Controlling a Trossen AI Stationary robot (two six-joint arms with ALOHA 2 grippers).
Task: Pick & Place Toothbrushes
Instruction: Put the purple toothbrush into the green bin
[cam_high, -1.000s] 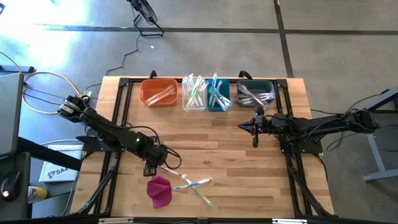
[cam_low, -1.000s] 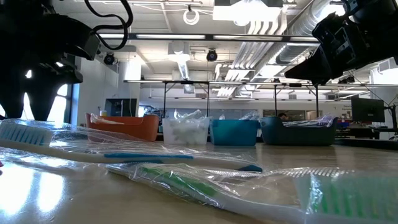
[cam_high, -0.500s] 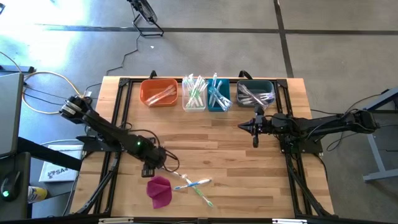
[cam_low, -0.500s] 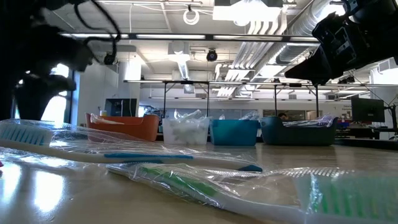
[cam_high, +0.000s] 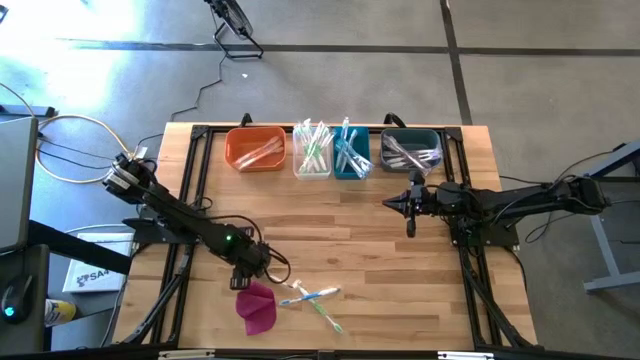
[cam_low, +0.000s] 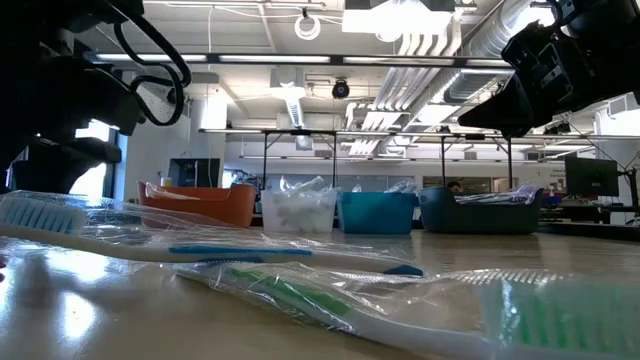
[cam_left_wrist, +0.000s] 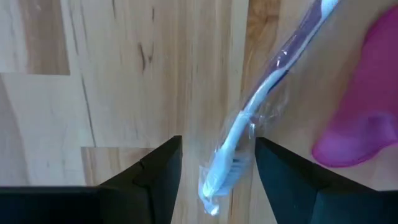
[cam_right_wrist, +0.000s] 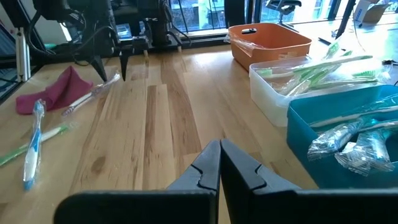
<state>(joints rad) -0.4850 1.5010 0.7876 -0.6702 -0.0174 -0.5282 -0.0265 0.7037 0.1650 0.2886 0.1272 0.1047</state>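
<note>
Two grippers, left gripper (cam_left_wrist: 214, 155) jaws wide astride wrapped toothbrush (cam_left_wrist: 249, 118), right gripper (cam_right_wrist: 219, 163) jaws closed, empty.

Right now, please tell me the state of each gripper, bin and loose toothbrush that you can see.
left gripper: open, fingers on either side of the head of a wrapped toothbrush lying on the table, not closed on it.
right gripper: shut, holding nothing.
orange bin: holds wrapped toothbrushes.
white bin: full.
blue bin: holds several.
dark bin: holds several.
blue toothbrush: lying loose.
green toothbrush: lying loose.
magenta cloth: crumpled.
</note>
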